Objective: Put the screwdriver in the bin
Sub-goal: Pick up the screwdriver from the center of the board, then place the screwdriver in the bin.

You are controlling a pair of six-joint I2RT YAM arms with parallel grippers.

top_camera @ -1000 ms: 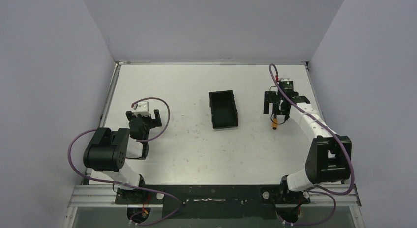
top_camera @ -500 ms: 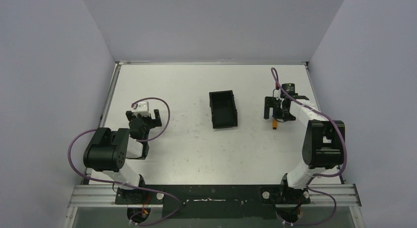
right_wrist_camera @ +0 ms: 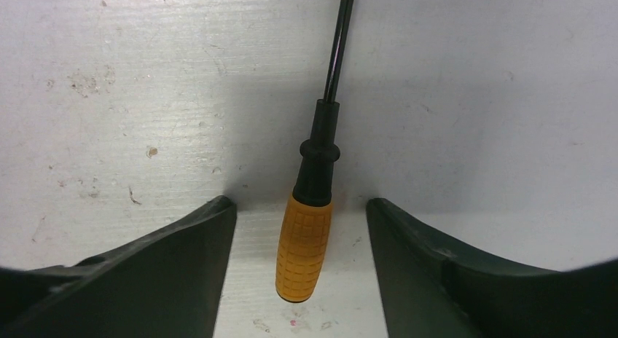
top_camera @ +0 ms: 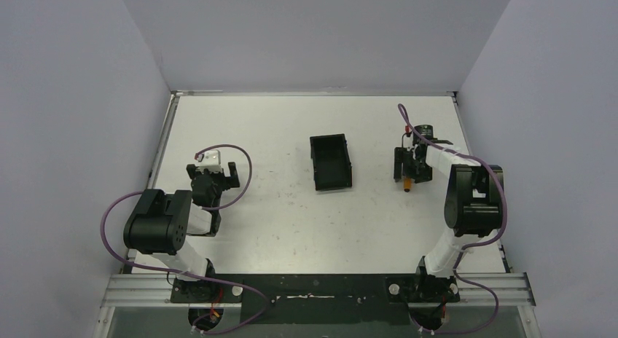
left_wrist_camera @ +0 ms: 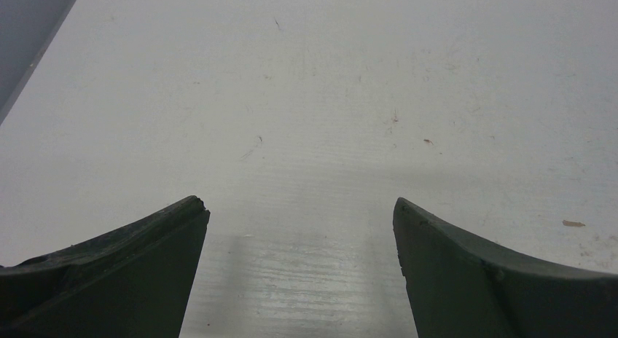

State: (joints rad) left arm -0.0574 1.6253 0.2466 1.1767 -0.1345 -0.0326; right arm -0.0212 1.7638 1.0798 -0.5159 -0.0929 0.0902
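Note:
The screwdriver (right_wrist_camera: 304, 250) lies flat on the white table, its orange handle nearest the right wrist camera and its thin dark shaft pointing away. My right gripper (right_wrist_camera: 300, 202) straddles the handle, open, with a gap of table on each side of it. From above, the screwdriver (top_camera: 408, 183) shows just below my right gripper (top_camera: 409, 163), at the table's right. The black bin (top_camera: 331, 163) sits empty at the centre, left of the screwdriver. My left gripper (top_camera: 211, 170) rests open over bare table at the left; nothing lies between its jaws (left_wrist_camera: 298, 202).
Grey walls enclose the table on three sides. The raised table rim (top_camera: 458, 112) runs close to the right arm. A purple cable (top_camera: 403, 119) loops above the right wrist. Bare table lies between the bin and the screwdriver.
My right gripper's jaws have narrowed around the screwdriver handle, and the right arm's elbow has swung up toward the gripper. The screwdriver, bin and left arm have not moved.

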